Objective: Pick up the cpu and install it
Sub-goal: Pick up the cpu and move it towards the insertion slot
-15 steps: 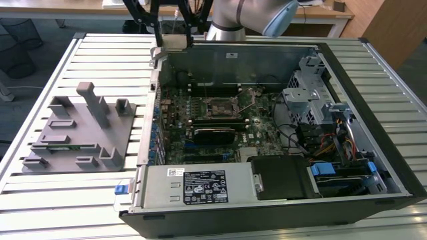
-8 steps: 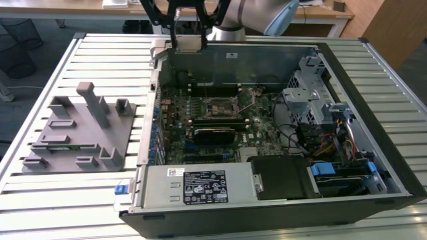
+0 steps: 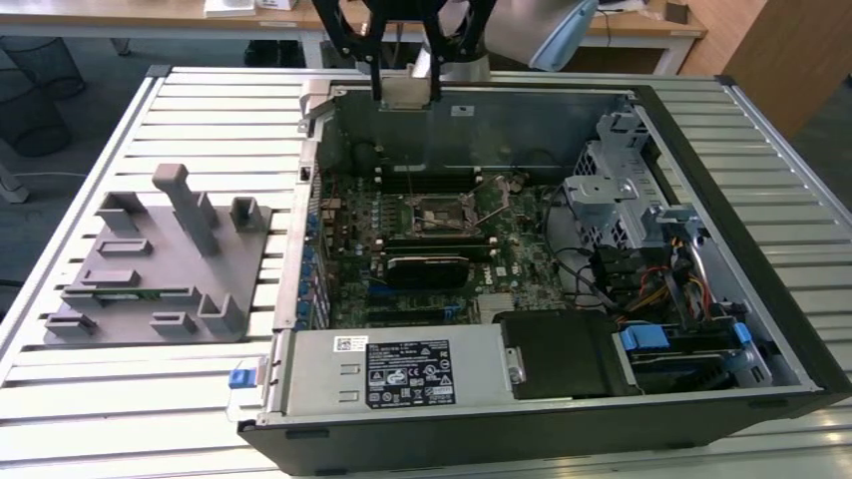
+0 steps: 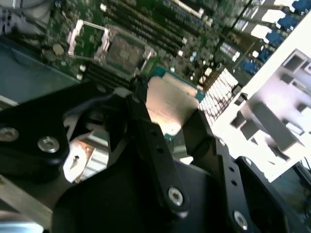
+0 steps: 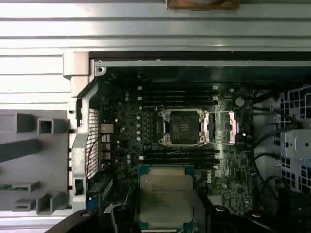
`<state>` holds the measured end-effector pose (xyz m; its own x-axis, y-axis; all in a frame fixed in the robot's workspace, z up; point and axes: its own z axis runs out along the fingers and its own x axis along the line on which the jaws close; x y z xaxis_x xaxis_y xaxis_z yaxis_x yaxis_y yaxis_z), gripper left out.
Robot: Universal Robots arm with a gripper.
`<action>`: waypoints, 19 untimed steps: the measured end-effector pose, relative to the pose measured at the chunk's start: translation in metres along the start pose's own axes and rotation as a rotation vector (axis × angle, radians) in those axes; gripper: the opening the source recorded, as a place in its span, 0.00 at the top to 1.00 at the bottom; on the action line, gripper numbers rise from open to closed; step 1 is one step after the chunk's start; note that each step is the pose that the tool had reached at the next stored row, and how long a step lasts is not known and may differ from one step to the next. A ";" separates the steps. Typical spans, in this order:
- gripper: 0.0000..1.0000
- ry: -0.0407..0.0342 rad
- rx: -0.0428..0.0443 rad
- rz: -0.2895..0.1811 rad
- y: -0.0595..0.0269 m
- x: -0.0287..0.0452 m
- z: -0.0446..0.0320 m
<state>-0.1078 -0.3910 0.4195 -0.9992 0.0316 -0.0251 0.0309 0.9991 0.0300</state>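
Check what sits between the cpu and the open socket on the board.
In the first wrist view, a row of long black slots runs across the board between the cpu and the open socket.

Silver cpu [image 5: 166, 195] — teal-green edge

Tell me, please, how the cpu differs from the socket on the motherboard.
The cpu is gripped in the hand, off the motherboard; the socket sits fixed on it. The cpu shows a pale metal top with a teal edge; the socket is a dark recess in a silver frame. Both are roughly square.
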 end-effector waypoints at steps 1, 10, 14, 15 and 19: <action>0.46 0.0000 -0.0001 0.000 0.0000 -0.0006 0.0007; 0.46 0.0002 0.0002 0.000 0.0016 -0.0071 0.0168; 0.46 0.0000 0.0001 0.000 0.0046 -0.0145 0.0230; 0.46 0.0001 0.0000 0.000 0.0056 -0.0161 0.0244; 0.46 0.0000 0.0000 0.001 0.0104 -0.0246 0.0303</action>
<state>-0.0820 -0.3805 0.3902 -0.9992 0.0322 -0.0251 0.0314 0.9991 0.0300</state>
